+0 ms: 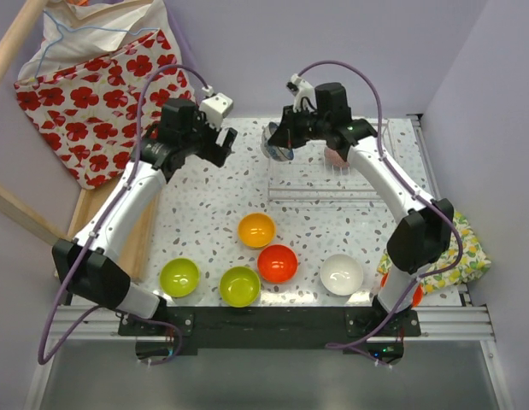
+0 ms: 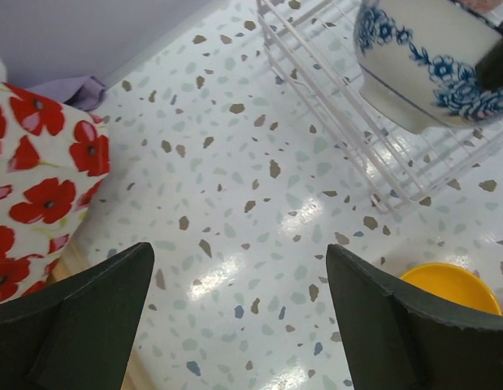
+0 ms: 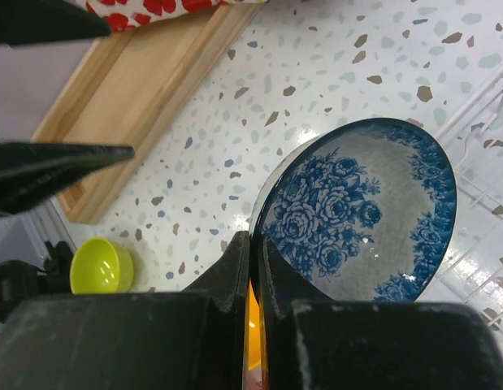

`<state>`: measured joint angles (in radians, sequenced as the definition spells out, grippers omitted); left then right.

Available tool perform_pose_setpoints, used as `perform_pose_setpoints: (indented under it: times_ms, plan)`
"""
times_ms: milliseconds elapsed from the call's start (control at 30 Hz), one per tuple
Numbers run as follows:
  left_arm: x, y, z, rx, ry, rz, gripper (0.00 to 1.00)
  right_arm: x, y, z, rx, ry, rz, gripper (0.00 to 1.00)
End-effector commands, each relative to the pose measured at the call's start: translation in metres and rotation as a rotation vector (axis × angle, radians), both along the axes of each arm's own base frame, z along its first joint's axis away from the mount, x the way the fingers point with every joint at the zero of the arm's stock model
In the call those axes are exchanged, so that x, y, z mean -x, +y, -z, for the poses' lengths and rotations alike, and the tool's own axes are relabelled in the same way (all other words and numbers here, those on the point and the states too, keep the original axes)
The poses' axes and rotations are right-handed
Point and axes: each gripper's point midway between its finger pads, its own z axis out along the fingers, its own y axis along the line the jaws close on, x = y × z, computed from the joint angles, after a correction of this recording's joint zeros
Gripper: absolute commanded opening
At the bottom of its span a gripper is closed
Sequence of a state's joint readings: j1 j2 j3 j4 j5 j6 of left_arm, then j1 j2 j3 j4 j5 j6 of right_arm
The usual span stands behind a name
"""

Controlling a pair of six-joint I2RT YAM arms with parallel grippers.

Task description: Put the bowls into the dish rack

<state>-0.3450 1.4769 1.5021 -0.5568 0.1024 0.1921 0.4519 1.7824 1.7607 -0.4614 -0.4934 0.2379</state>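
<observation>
Right gripper [image 3: 255, 244] pinches the blue-patterned bowl [image 3: 357, 211] over the dish rack [image 1: 324, 198]; left gripper [image 2: 239, 252] gapes wide, empty, beside it.

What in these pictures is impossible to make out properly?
- Top view: a pinkish thing, seemingly in the dish rack, mostly covered by the right arm.
- Top view: an orange object beside the right arm's base, mostly behind it.
- Left wrist view: the orange-yellow bowl, partly behind a left claw finger.
</observation>
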Motion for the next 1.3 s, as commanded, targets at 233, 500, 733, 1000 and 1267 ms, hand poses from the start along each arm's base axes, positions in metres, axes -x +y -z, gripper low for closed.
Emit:
perform_pose_setpoints:
  times_ms: [233, 500, 733, 1000, 1267]
  plan:
    - [-0.023, -0.098, 0.025, 0.083, 0.04, 0.194, 0.91, -0.041, -0.084, -0.04, -0.379, 0.152, 0.151, 0.0]
    - [-0.043, -0.157, 0.04, 0.076, 0.043, 0.331, 0.9, -0.09, -0.123, -0.001, -0.66, 0.339, 0.14, 0.0]
    - [-0.072, -0.178, 0.058, 0.053, 0.04, 0.317, 0.9, -0.123, -0.152, 0.031, -0.75, 0.356, 0.179, 0.0]
    - [-0.073, -0.195, 0.074, 0.047, 0.056, 0.323, 0.9, -0.149, -0.172, 0.059, -0.754, 0.372, 0.236, 0.0]
    - [-0.067, -0.2, 0.082, 0.062, 0.088, 0.339, 0.9, -0.152, -0.176, 0.062, -0.736, 0.379, 0.259, 0.0]
